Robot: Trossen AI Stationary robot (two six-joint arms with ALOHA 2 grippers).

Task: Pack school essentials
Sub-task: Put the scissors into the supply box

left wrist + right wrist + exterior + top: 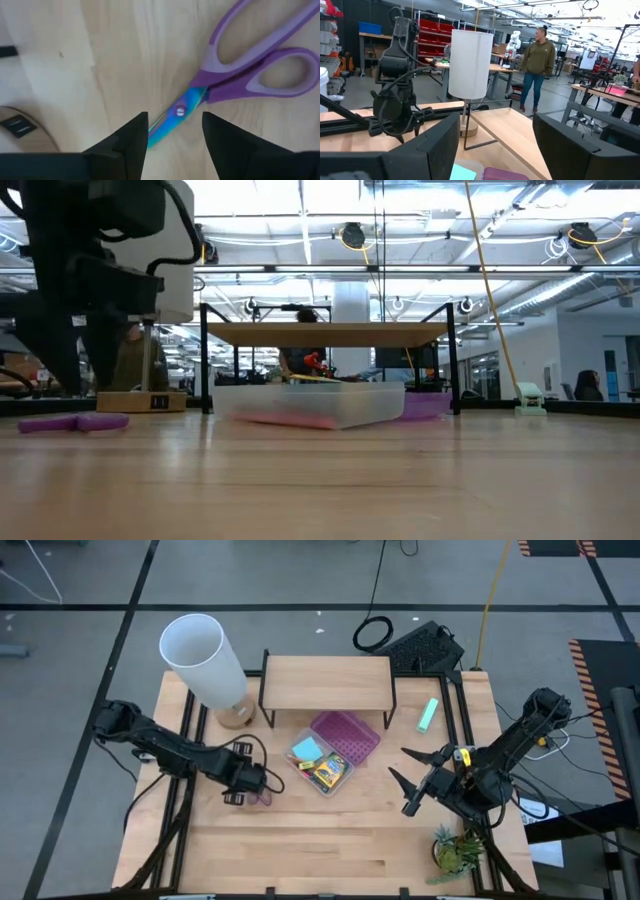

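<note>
Pale wood bench (330, 840) under you, an open workshop floor behind it, and a clear plastic case (322, 764) mid-bench already holding a blue sticky-note pad (306, 749) and a yellow-green crayon box (329, 773). Its purple lid (345, 734) lies just beside it.

Your left gripper (174, 131) is low over the purple-handled scissors (240, 70), jaws spread, not yet pinching anything. The wrist view shows the iridescent blue blades and pivot screw sitting right in the gap between the two dark fingers (131, 140), with the glossy purple loops running away ahead of the jaws. So the long axis lies slantwise across the gap rather than square to it. From above, the scissors lie flat on the bench left of the case, and this arm is plainly the nearer one.

Your right gripper (412, 780) waits off to the right of the case, jaws wide and holding nothing, near the small potted plant (458, 850).

The scissors look thin and slick, so I'd expect a close at the pivot to need a low approach.
</note>
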